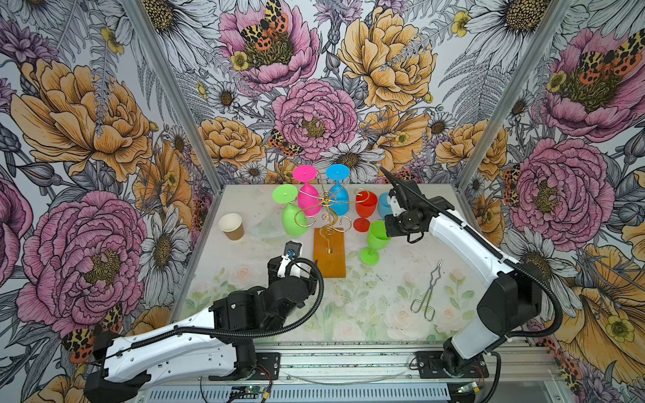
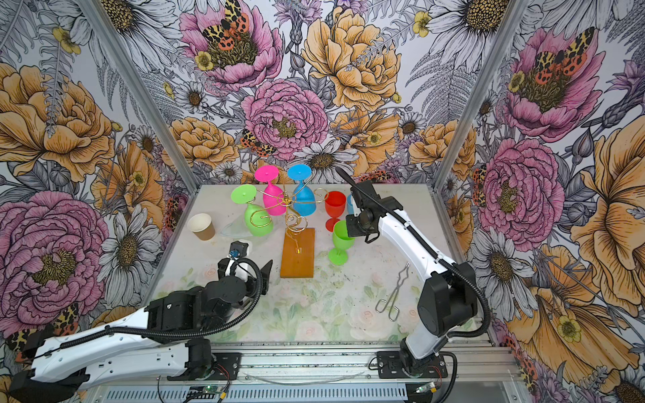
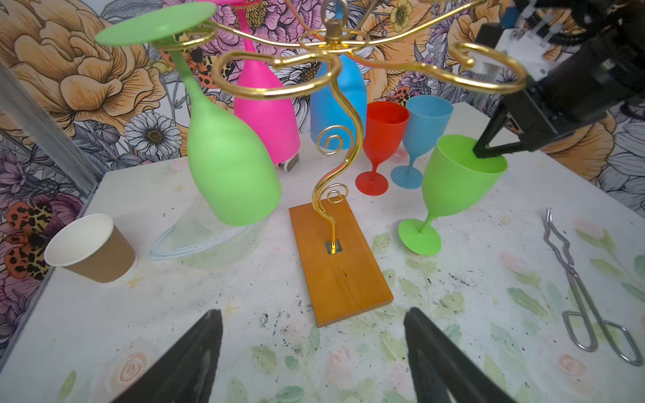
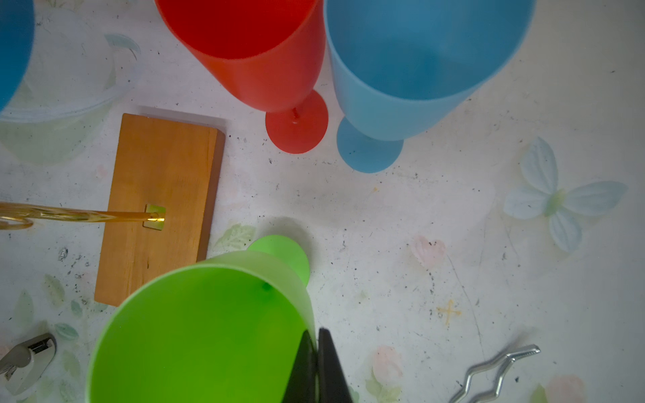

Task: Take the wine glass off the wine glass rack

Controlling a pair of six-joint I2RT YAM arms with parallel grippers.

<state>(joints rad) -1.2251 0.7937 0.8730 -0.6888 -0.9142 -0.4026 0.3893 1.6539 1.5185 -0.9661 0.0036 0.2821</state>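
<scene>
The green wine glass [image 3: 457, 185] is off the wine glass rack [image 3: 335, 90], tilted just right of its wooden base [image 3: 342, 272]. The right wrist view shows most plainly the right end effector [image 4: 317, 336] clamped on its rim, one finger inside the bowl. The right arm [image 1: 464, 240] bends down over it, while the left wrist view shows the left end effector [image 3: 313, 311] spread wide and empty, high over the bench [image 1: 366, 296].

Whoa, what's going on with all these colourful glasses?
Two robot arms are clearing a gold wine glass rack. The right claw pinches the rim of a tilted green wine glass beside it. The left claw hangs open and empty near the wooden base. Red and light blue glasses stand on the table; green, pink and blue ones hang upside down on the rack.
</scene>
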